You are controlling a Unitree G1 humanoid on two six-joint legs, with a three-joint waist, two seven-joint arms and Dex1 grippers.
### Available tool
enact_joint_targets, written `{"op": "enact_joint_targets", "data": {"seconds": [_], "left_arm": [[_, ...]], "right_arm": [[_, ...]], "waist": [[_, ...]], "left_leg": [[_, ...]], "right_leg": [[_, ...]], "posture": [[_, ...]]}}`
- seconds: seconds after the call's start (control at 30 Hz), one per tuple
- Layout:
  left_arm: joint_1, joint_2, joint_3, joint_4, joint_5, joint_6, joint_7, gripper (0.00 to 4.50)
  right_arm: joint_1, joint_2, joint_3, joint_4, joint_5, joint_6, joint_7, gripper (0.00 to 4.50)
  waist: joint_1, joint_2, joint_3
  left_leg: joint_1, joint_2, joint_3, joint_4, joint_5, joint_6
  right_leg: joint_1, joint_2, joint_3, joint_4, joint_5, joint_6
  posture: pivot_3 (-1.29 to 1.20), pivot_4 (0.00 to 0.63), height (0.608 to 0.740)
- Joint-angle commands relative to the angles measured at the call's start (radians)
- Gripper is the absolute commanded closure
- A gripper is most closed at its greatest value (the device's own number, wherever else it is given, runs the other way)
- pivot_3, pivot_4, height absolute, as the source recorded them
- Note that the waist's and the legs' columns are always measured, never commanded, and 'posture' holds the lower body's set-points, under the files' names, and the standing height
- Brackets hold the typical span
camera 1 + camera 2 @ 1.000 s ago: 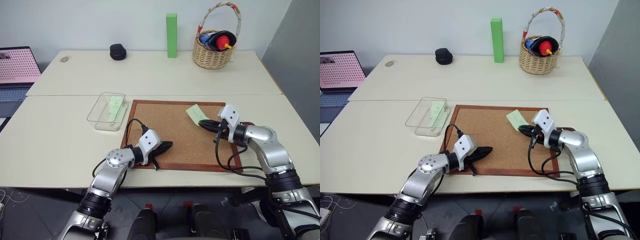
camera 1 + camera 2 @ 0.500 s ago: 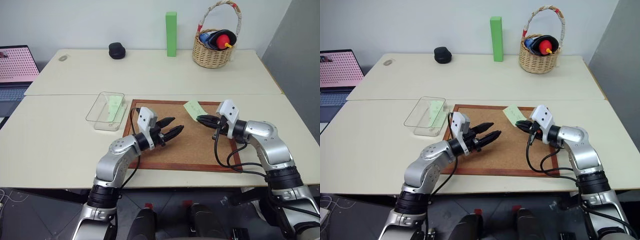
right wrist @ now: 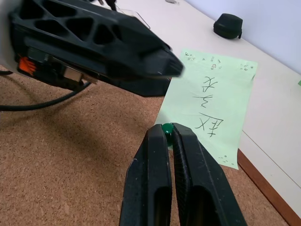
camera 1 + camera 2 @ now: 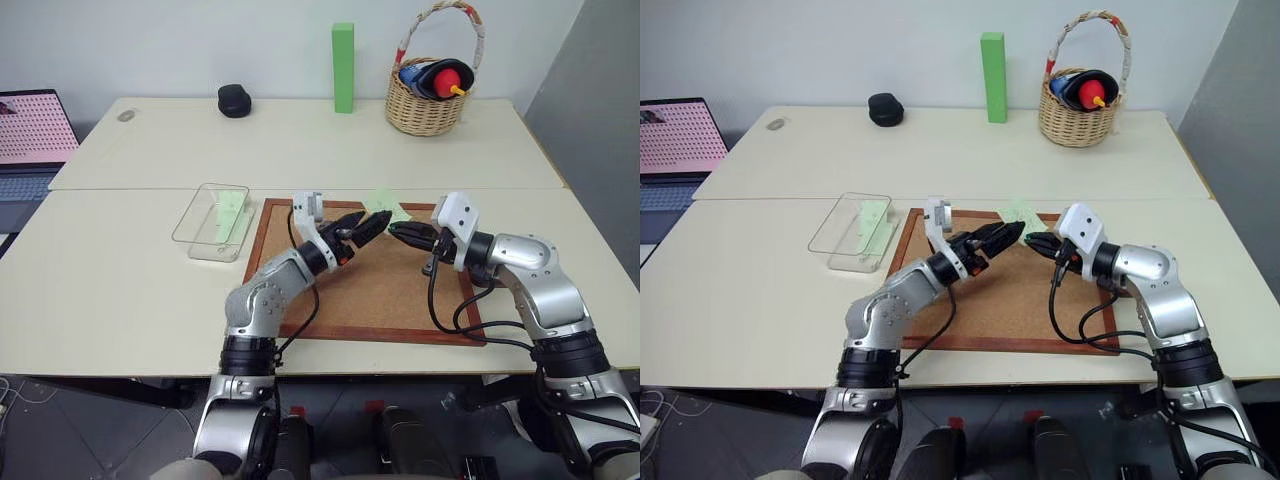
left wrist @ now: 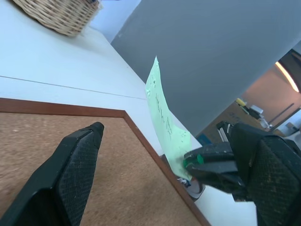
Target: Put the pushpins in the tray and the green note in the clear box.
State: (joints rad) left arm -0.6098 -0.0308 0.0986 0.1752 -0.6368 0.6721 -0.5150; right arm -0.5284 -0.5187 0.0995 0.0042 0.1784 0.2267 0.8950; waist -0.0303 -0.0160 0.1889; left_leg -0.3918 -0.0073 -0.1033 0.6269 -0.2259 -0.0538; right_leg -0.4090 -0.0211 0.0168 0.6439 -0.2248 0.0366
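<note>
Corkboard sits center frame on the cream table, and both grippers meet just above its upper edge. Right gripper is pinched tight on a green pushpin, and that pin goes through the green note, so the slip hangs lifted off the board right at the fingertips. You can see handwriting on it in the right wrist view. Left gripper comes in from the lower left with its fingers spread wide, tips just beside the note, nothing in them. Can't really tell if they touch the paper.

Clear box is left of the corkboard, touching nothing, with another pale green slip lying inside it. Up top there's a tall green block, a wicker basket with toys, and a small black object. Laptop peeks in at the left edge. Tray is mostly hidden behind the right arm, can't place it well.
</note>
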Motion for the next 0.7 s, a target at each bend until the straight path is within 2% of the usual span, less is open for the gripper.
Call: {"op": "enact_joint_targets", "data": {"seconds": [0.03, 0.13, 0.27, 0.7], "left_arm": [[-0.047, -0.024, 0.003, 0.038, -0.023, 0.001, -0.015, 0.01], [-0.067, -0.04, 0.012, 0.066, -0.032, 0.003, -0.014, 0.01], [-0.083, -0.053, 0.032, 0.097, -0.05, 0.009, -0.011, 0.64], [-0.069, -0.064, 0.057, 0.105, -0.079, 0.027, -0.021, 3.51]], "right_arm": [[-0.022, -0.012, -0.008, -0.05, 0.004, -0.01, 0.0, 4.5], [-0.021, -0.012, -0.007, -0.057, 0.005, -0.005, -0.002, 4.5], [-0.02, -0.012, -0.006, -0.063, 0.006, -0.001, -0.003, 4.5], [-0.019, -0.026, -0.008, -0.069, 0.006, -0.007, 0.009, 4.5]], "waist": [[0.0, 0.0, 0.0], [-0.001, 0.0, 0.0], [-0.001, 0.0, 0.0], [-0.001, 0.0, 0.0]], "left_leg": [[0.0, 0.0, 0.0, 0.0, 0.0, 0.0], [0.0, 0.0, 0.0, 0.0, 0.0, 0.0], [0.0, 0.0, 0.0, 0.0, 0.0, 0.0], [0.0, 0.0, 0.0, 0.0, 0.0, 0.0]], "right_leg": [[0.0, 0.0, 0.0, 0.0, 0.0, 0.0], [0.0, 0.0, 0.0, 0.0, 0.0, 0.0], [0.0, 0.0, 0.0, 0.0, 0.0, 0.0], [0.0, 0.0, 0.0, 0.0, 0.0, 0.0]], "posture": [[0.0, 0.15, 0.74], [0.0, 0.15, 0.74], [0.0, 0.15, 0.74], [0.0, 0.15, 0.74]]}}
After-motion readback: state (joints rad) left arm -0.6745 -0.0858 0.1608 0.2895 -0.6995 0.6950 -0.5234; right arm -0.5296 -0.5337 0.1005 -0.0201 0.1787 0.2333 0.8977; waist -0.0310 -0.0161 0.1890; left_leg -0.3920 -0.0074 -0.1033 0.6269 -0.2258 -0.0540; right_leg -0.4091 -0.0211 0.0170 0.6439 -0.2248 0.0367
